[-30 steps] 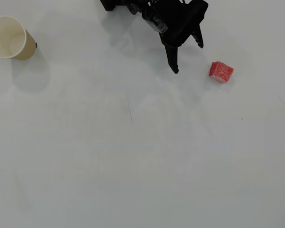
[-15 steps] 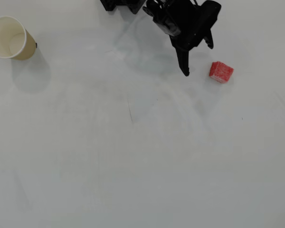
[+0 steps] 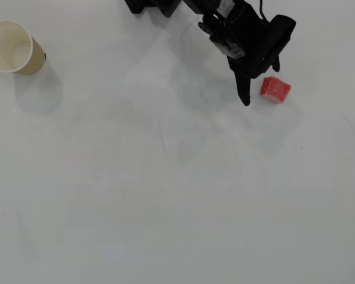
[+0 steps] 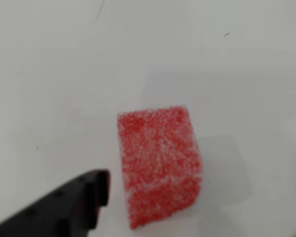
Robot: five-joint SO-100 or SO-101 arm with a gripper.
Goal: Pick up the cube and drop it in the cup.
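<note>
Looking down from overhead, we see the cube (image 3: 276, 89) lying on the table just beside our gripper (image 3: 261, 87), ahead of its spread fingers, untouched. One black fingertip (image 4: 96, 185) sits close to the cube's (image 4: 159, 164) left face in the wrist view. Plain white table (image 3: 177, 195); the cup (image 3: 12, 47) stands well apart.

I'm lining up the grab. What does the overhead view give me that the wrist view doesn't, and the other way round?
Overhead only: the cup, upright at far left, well away from the action, plus the arm's black body and the open gripper reaching beside the cube. Wrist only: a close look at the cube's speckled red surface with one black finger just to its left, apart from it. Both show the cube resting on the white table, not yet gripped.
</note>
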